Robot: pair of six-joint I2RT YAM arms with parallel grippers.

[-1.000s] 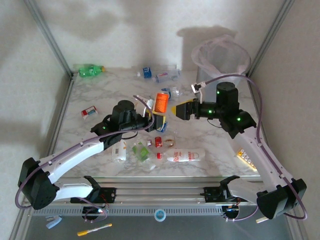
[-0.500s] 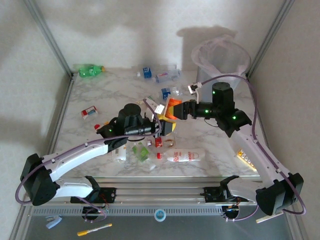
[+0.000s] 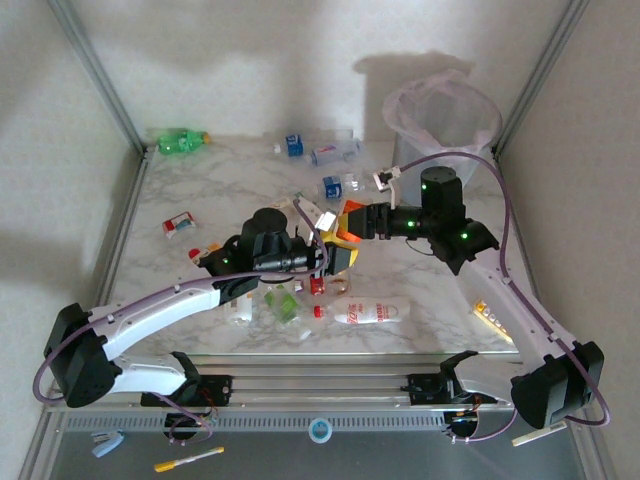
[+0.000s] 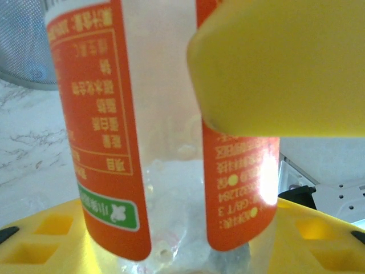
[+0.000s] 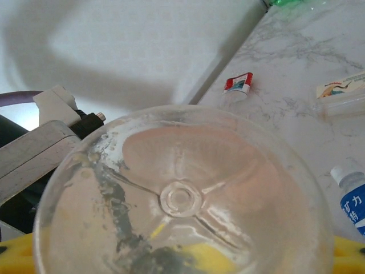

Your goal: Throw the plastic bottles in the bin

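A clear bottle with an orange label (image 3: 345, 226) hangs above the middle of the table, between both grippers. My left gripper (image 3: 336, 252) is shut on its lower part; in the left wrist view the bottle (image 4: 165, 142) stands upside down between my yellow fingers (image 4: 40, 240). My right gripper (image 3: 349, 222) reaches in from the right. One of its yellow fingers (image 4: 274, 68) lies against the label. The bottle's round base (image 5: 182, 200) sits between my right fingers (image 5: 351, 251). The bin (image 3: 410, 155), lined with a whitish bag, stands at the back right.
Other bottles lie about: a green one (image 3: 180, 141) at the back left, blue-labelled ones (image 3: 335, 152) at the back, a red-printed one (image 3: 365, 313) and small ones (image 3: 283, 300) near the front. A beige calculator (image 3: 493, 318) lies at the right. A red-white item (image 3: 178, 223) lies at the left.
My left gripper has carried the bottle right. My right gripper has stayed nearly in place, and its jaws have narrowed round the bottle.
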